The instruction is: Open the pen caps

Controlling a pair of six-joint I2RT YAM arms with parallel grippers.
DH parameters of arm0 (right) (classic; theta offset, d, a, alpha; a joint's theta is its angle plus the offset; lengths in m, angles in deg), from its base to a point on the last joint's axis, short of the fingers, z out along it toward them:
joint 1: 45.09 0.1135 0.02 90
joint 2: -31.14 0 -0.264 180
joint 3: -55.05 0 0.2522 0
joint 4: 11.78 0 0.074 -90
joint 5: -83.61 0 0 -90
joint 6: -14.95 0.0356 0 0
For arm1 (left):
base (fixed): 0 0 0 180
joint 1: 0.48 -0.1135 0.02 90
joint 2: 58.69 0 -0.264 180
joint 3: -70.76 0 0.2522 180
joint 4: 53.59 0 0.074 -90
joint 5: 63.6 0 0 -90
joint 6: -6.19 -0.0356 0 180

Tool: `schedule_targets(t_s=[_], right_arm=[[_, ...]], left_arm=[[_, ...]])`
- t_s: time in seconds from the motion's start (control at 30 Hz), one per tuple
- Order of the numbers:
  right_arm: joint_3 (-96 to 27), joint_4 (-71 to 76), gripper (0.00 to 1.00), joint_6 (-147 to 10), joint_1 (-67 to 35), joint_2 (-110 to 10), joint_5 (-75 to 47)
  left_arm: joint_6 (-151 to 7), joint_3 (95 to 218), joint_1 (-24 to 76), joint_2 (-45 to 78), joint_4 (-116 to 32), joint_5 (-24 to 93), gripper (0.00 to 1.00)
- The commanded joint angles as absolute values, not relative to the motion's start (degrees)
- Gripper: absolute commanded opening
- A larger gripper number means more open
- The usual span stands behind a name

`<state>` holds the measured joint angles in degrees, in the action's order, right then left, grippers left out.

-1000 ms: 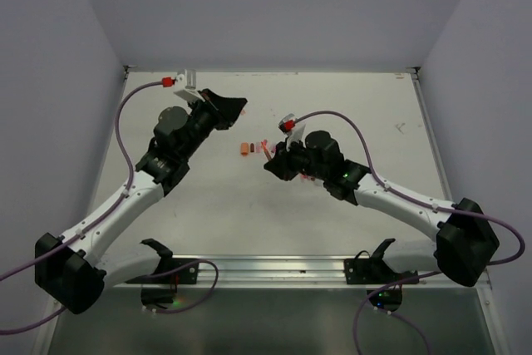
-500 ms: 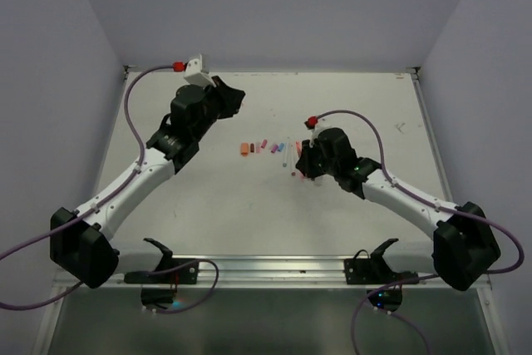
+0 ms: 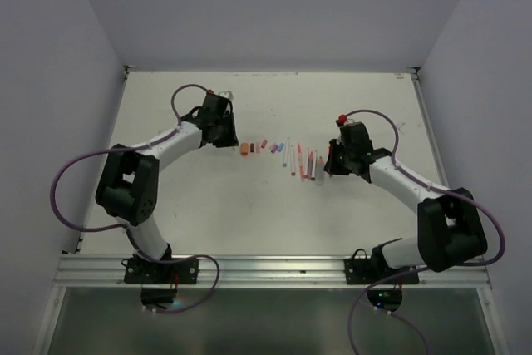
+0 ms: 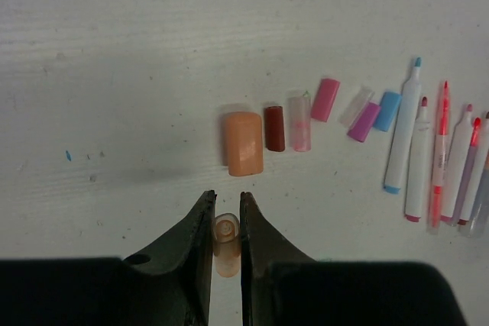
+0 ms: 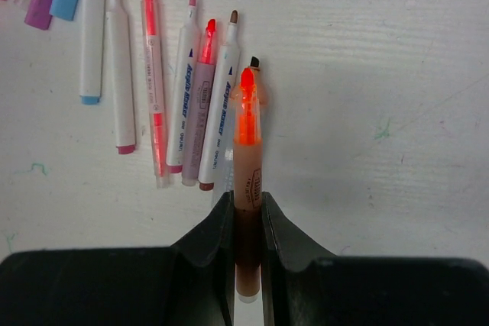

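White table (image 3: 166, 197) from above: the pen caps (image 3: 259, 146) and the pens (image 3: 299, 160) lie in a row between the left gripper (image 3: 227, 133) and the right gripper (image 3: 329, 164).

Left wrist: jaws clamped on a translucent orange cap (image 4: 225, 236), with 7 loose caps just beyond.

Right wrist: jaws clamped on an uncapped orange marker (image 5: 247, 150), just beside the row's end.

Pen caps (image 4: 325, 99) show orange, dark red, pink, purple, blue; the table (image 4: 153, 36) is white.

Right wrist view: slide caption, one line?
Right claw shut on an uncapped orange marker beside a row of uncapped pens.
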<state>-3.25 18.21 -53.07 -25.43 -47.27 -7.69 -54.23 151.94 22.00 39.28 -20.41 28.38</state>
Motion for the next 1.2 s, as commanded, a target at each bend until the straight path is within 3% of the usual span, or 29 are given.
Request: schedule_targets(t_s=[0.0,0.33,0.67,1.03,1.17], right_arm=[[-3.7,18.5,0.0,-52.0,-27.2,-49.4,-10.2],[-3.7,17.3,0.0,-52.9,-28.6,-53.8,-11.7],[-3.4,15.0,0.15,-52.5,-28.6,-56.5,-12.3],[-2.5,14.1,0.36,-51.4,-28.5,-53.4,-11.7],[-2.8,15.3,0.4,-50.9,-28.6,-49.9,-10.3]], left_arm=[[-56.6,156.5,21.3,42.9,-18.2,32.0,0.05],[-56.7,160.5,21.1,52.7,-19.4,32.2,0.1],[-56.0,161.2,20.6,55.3,-20.1,32.3,0.24],[-54.6,159.3,19.6,53.5,-20.4,31.5,0.46],[-53.9,158.7,19.1,48.9,-20.1,30.2,0.6]])
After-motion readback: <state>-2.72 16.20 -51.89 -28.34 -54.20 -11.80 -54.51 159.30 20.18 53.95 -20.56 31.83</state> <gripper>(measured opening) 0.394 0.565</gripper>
